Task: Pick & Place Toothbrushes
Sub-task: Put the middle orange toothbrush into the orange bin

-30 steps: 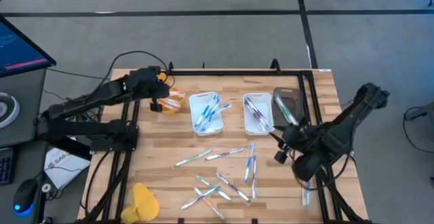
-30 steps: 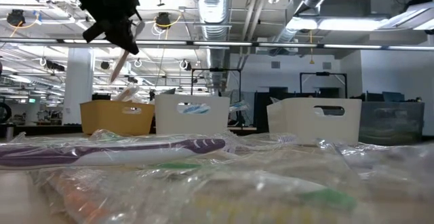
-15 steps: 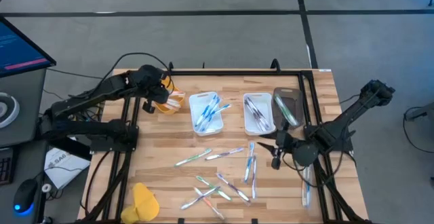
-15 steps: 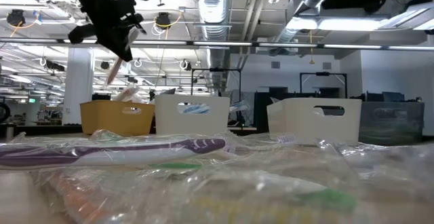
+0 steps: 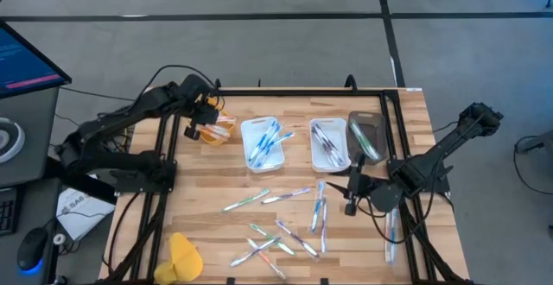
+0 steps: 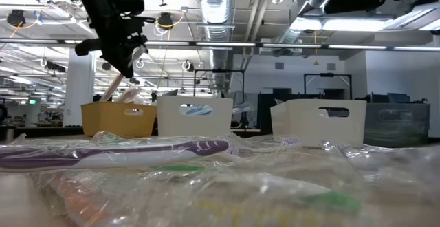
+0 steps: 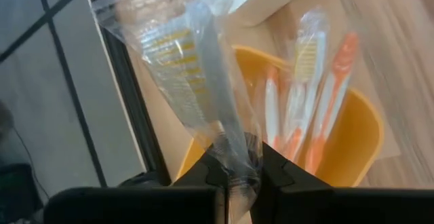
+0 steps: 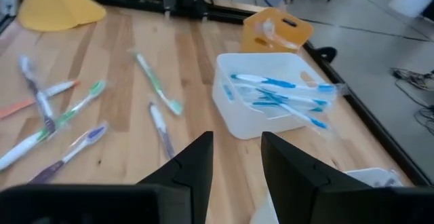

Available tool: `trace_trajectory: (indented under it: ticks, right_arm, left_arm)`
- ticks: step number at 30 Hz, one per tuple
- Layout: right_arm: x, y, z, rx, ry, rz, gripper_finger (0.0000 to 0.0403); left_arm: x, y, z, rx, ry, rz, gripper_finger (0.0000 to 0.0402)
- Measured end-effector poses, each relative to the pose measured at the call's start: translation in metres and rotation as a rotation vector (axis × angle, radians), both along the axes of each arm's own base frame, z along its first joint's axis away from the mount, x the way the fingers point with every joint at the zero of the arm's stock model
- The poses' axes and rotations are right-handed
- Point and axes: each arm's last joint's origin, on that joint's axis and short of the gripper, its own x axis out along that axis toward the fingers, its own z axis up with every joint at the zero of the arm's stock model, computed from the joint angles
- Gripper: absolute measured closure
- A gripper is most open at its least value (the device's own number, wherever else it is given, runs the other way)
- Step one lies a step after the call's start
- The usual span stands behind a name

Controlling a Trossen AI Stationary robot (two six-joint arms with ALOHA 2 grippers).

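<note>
Left tool (image 7: pixel 237 173) pinched shut on a wrapped toothbrush (image 7: pixel 186 68) with a yellow-tinted head, held over the yellow tray (image 5: pixel 218 128) at about ten o'clock on the worktop (image 5: pixel 406 112). Head end sticks up above the fingers and the handle slants down toward the tray mouth, probably to drop beside the orange-accented brushes (image 7: pixel 325 108) already standing inside; sorting by colour seems the aim. Seen from table height as a dark wrist (image 6: pixel 113 20) high above that tray, brush slanting downward.

Right tool (image 8: pixel 234 159) at roughly three o'clock, hovering well above bare wood, fingers parted about halfway and gripping nothing. Faces the loose scatter of toothbrushes (image 5: pixel 289 220) spread from centre toward six o'clock, likely lined up for the next pick.

White tray of blue brushes (image 5: pixel 263 142) near twelve o'clock, second white tray with grey brushes (image 5: pixel 328 142) just beside it toward one o'clock, dark tray (image 5: pixel 367 136) further on. Yellow cloth-like thing (image 5: pixel 183 257) at seven o'clock.
</note>
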Motion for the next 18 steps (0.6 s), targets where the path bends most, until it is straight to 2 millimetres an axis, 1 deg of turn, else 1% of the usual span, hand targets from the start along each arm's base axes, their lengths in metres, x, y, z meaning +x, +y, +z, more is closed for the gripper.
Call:
trace_trajectory:
  ticks: [7, 11, 18]
  right_arm:
    - [0.0001, 0.0018, -0.0012, -0.037, 0.05, 0.096, 0.0285]
    - [0.0001, 0.0019, -0.0013, -0.056, 0.058, 0.108, 0.0285]
    - [0.0003, 0.0026, -0.0012, -0.033, 0.059, 0.124, 0.0285]
  left_arm:
    - [0.0006, 0.0007, -0.0016, -0.025, -0.009, 0.044, 0.038]
    - [0.0001, 0.0003, -0.0041, -0.031, -0.003, 0.047, 0.0377]
    - [-0.001, -0.0006, -0.0098, -0.04, 0.013, 0.049, 0.0379]
